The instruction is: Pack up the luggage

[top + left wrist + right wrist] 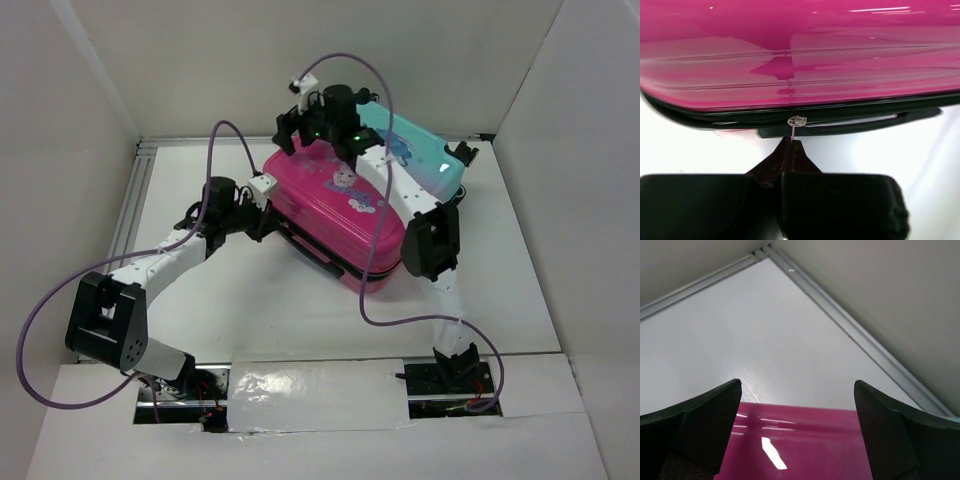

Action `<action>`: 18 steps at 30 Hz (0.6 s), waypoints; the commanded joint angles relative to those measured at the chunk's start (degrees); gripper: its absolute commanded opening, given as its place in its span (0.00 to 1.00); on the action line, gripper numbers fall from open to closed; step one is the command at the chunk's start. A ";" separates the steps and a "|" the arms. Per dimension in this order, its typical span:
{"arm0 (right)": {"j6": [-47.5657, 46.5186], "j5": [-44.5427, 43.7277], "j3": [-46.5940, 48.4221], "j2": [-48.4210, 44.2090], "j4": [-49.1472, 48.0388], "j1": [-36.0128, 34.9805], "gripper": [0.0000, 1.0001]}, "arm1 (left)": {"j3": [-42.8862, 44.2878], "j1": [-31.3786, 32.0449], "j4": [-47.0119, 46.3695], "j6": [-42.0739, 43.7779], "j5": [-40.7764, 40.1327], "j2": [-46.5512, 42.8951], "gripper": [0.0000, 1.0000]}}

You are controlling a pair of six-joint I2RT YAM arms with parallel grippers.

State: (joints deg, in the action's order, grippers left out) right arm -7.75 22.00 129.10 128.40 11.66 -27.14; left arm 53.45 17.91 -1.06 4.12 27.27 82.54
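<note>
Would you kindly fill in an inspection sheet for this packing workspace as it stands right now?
Surface: white table, no spills seen.
Job's things: luggage lies flat and closed, pink-to-teal shell up; zipper pull sits on its side seam.
Clutter: nothing seen.
Grippers: left gripper shut on the zipper pull; right gripper open, hovering over the luggage's far edge, holding nothing.
Cables: purple cables loop loosely off both arms, one arching above the luggage.
Surroundings: white walls on three sides; metal rail along the table's far edge.
</note>
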 commanded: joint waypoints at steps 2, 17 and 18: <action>-3.93 -2.04 2.74 2.46 -1.47 -3.96 1.00 | -1.50 -2.71 -8.69 -0.96 1.73 1.30 0.00; -10.88 -3.72 -5.79 7.39 -0.33 -8.02 1.00 | -0.99 -15.79 -14.32 -3.68 0.76 7.01 0.00; -10.88 -3.72 -5.79 7.39 0.63 -8.02 0.98 | -0.98 -16.32 -14.32 -3.68 0.77 7.02 0.00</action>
State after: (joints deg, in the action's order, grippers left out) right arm -14.11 18.90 125.97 133.43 5.13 -35.62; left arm 50.70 6.35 -11.03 -0.75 35.94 88.27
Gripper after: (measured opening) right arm 0.989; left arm 0.042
